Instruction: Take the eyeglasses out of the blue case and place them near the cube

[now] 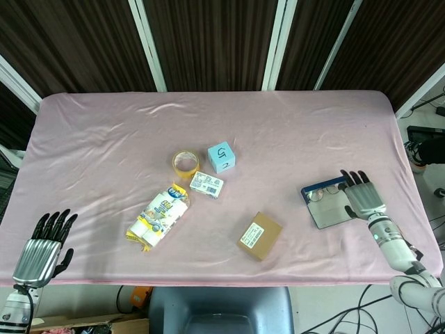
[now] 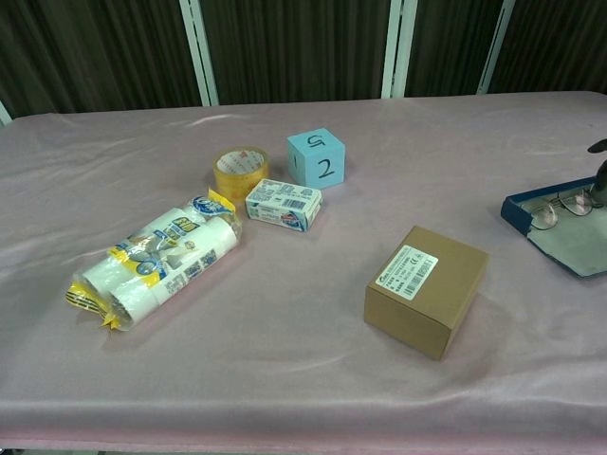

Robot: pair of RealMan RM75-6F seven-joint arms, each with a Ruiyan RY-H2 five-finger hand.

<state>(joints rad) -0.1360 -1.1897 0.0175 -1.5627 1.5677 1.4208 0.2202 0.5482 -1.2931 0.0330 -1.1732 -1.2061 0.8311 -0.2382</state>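
Observation:
The blue case (image 1: pixel 324 211) lies open on the pink cloth at the right, grey lining up, with the eyeglasses (image 1: pixel 322 194) inside along its far edge. My right hand (image 1: pixel 361 197) lies flat at the case's right end, fingers spread and pointing away, holding nothing. The chest view shows the case (image 2: pixel 565 245) and the eyeglasses (image 2: pixel 558 208) at the right border, with a dark fingertip (image 2: pixel 600 186) beside them. The light blue cube (image 1: pixel 221 157) (image 2: pixel 316 157) stands near the middle, well left of the case. My left hand (image 1: pixel 44 241) hovers open at the near left corner.
A tape roll (image 1: pixel 185 163) and a small white box (image 1: pixel 206 184) sit just left of and below the cube. A brown carton (image 1: pixel 259 235) lies between cube and case. A pack of paper rolls (image 1: pixel 158 215) lies further left. The near table edge (image 1: pixel 208 281) runs close to my left hand.

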